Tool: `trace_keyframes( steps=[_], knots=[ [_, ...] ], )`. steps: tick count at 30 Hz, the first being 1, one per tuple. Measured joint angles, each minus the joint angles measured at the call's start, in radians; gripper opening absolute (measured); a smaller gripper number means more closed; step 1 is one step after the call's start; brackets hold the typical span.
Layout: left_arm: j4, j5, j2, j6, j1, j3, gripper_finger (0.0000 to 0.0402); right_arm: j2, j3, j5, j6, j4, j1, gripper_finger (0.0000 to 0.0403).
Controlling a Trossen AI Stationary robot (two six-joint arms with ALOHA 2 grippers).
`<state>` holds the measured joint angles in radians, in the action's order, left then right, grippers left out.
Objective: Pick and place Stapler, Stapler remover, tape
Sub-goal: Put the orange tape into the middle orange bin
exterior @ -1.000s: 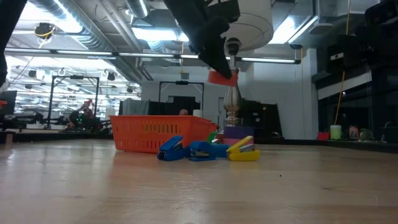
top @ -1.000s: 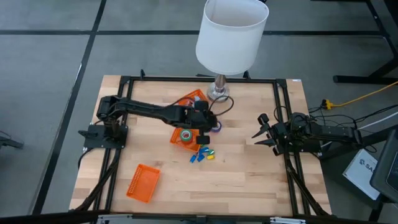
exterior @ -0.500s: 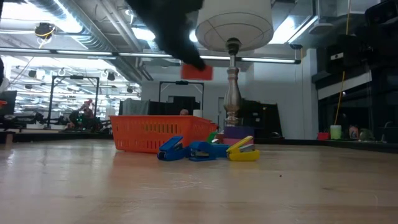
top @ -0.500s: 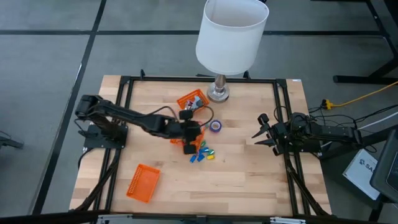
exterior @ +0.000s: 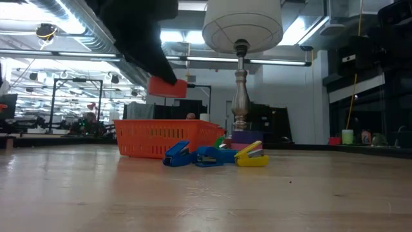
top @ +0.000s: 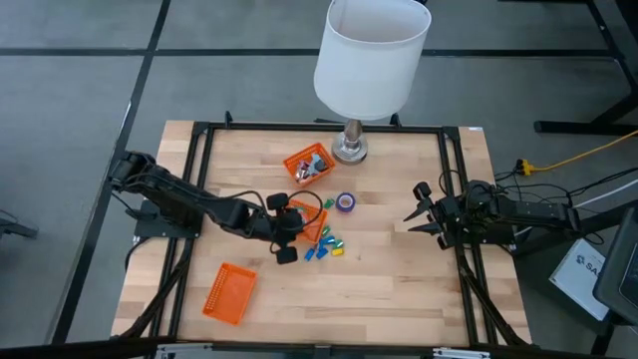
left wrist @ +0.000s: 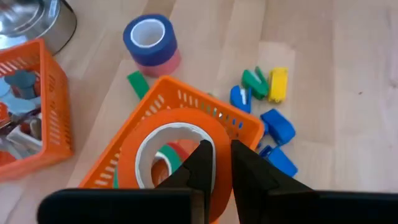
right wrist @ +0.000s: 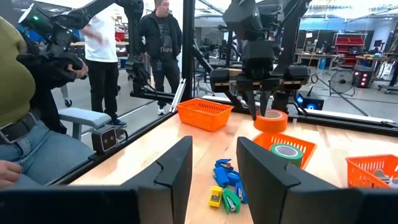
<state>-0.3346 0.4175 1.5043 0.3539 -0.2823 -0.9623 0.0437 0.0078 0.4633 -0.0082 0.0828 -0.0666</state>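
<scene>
My left gripper [top: 287, 229] hangs over the middle of the table, shut on an orange tape roll [left wrist: 134, 163], also seen in the low view [exterior: 167, 87] and from the right wrist [right wrist: 271, 120]. Below it stands a small orange basket [left wrist: 245, 127] holding a green roll [right wrist: 286, 152] and a red one. A blue-and-pink tape roll [left wrist: 149, 40] stands on its flat side on the table [top: 346, 202]. Small blue, green and yellow staplers [top: 324, 247] lie beside the basket. My right gripper [top: 411, 217] waits open at the table's right edge. My left gripper pinches the wall of the orange tape roll [left wrist: 219, 149], with one finger [left wrist: 200, 163] inside the hollow centre and one [left wrist: 249, 174] outside. The fingers come from above, pointing down [right wrist: 260, 99]. The roll lies flat below them, lifted clear above the basket.
A lamp with a white shade [top: 371, 55] stands at the far edge on a metal foot [top: 349, 150]. Next to it sits a filled orange basket [top: 307, 163]. Another orange basket [top: 229, 292] lies near the near left corner. People stand beyond the table [right wrist: 158, 43].
My left gripper has carried the orange tape roll from beside the lamp foot toward the table's near left, at about the same height, and now hangs over the middle basket. It has stayed shut on the roll. Nothing on the table has moved.
</scene>
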Motion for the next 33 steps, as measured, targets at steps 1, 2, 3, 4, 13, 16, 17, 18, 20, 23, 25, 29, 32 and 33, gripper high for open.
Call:
trace_keyframes(
  steps=[1,2,3,4,13,16,17,18,20,23,25,29,32,33],
  knots=[
    [0.004,0.000,0.000,0.002,-0.005,0.000,0.0035,0.000,0.000,0.000,0.000,0.000,0.000,0.0129],
    [0.004,0.000,0.000,0.003,-0.008,0.000,0.0035,0.000,0.000,0.000,0.000,-0.001,0.000,0.0129],
    [0.003,0.000,0.000,0.003,-0.011,0.000,0.0035,0.000,0.000,0.000,0.000,0.000,0.000,0.0129],
    [0.002,-0.001,0.000,0.002,-0.012,0.000,0.0035,0.000,0.000,0.000,0.000,0.000,0.000,0.0129],
    [-0.012,-0.027,0.000,0.002,-0.002,0.000,0.0035,0.000,0.000,0.000,0.000,0.000,0.000,0.0129],
    [-0.048,-0.025,0.000,0.002,0.023,0.000,0.0034,0.000,0.000,0.000,0.000,0.000,0.000,0.0129],
    [-0.057,-0.024,0.000,0.003,0.033,0.000,0.0034,0.000,0.000,0.000,0.000,0.000,0.000,0.0129],
    [-0.059,-0.025,0.000,0.002,0.044,0.000,0.0034,0.000,0.000,0.000,0.000,0.000,0.000,0.0129],
    [-0.056,-0.035,0.004,0.001,0.065,-0.001,0.0035,0.000,0.000,0.000,0.000,0.000,0.000,0.0129],
    [-0.049,-0.064,0.015,-0.014,0.092,-0.001,0.0035,0.000,0.000,0.000,0.000,0.000,0.000,0.0129],
    [-0.032,-0.081,0.035,-0.017,0.108,-0.003,0.0035,0.000,0.000,0.000,0.000,0.000,0.000,0.0129],
    [-0.028,-0.073,0.065,-0.024,0.123,-0.002,0.0038,0.000,0.000,0.000,0.000,0.002,0.000,0.0129],
    [-0.030,-0.068,0.074,-0.024,0.123,-0.002,0.0040,0.000,0.000,0.000,0.000,0.002,0.000,0.0129],
    [-0.030,-0.069,0.074,-0.018,0.123,-0.002,0.0040,0.000,0.000,0.000,0.000,0.002,0.000,0.0129]
  ],
)
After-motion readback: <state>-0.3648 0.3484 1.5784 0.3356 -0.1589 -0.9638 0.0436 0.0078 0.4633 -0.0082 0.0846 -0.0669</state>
